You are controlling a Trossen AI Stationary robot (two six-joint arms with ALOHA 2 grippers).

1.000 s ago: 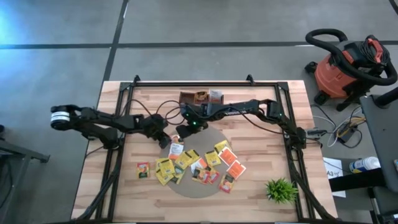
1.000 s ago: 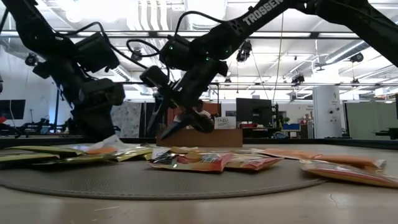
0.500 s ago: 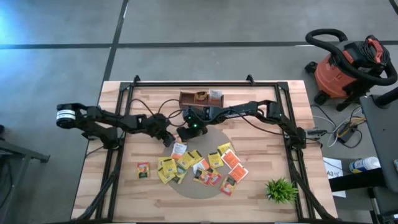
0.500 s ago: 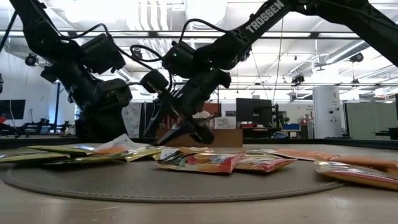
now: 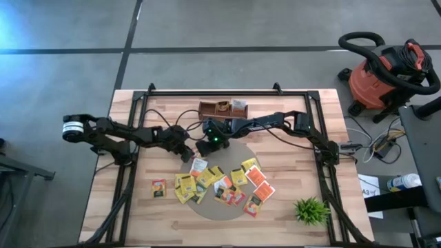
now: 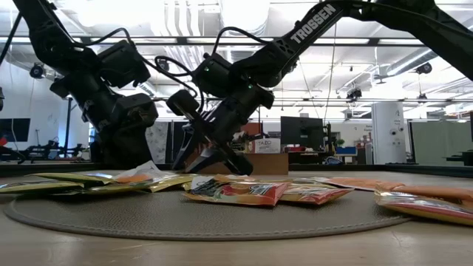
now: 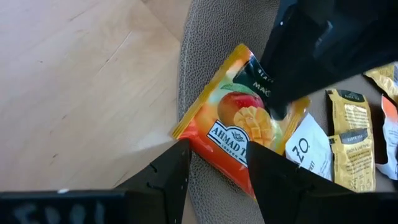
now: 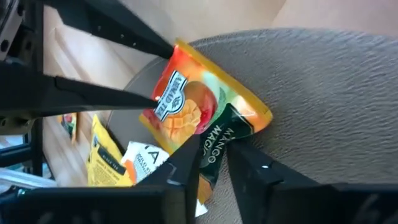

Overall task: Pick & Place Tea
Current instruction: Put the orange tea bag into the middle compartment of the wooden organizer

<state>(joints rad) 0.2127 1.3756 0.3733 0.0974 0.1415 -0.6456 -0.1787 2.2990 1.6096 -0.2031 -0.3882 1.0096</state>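
The right gripper (image 8: 208, 165) has just drawn its fingers in to pinch the dark end of an orange mango-printed tea packet (image 8: 199, 112) lying at the round grey mat's (image 8: 348, 93) edge, so a lift looks imminent, while the left gripper (image 7: 214, 168) waits spread beside it.

1. Mango tea packet (image 8: 198, 115): orange-yellow, printed with a mango, flat at the mat's rim.
2. Remaining tea packets (image 5: 219, 184): yellow, orange-red and white squares, scattered and overlapping; 1 orange packet (image 5: 159, 188) apart on wood.
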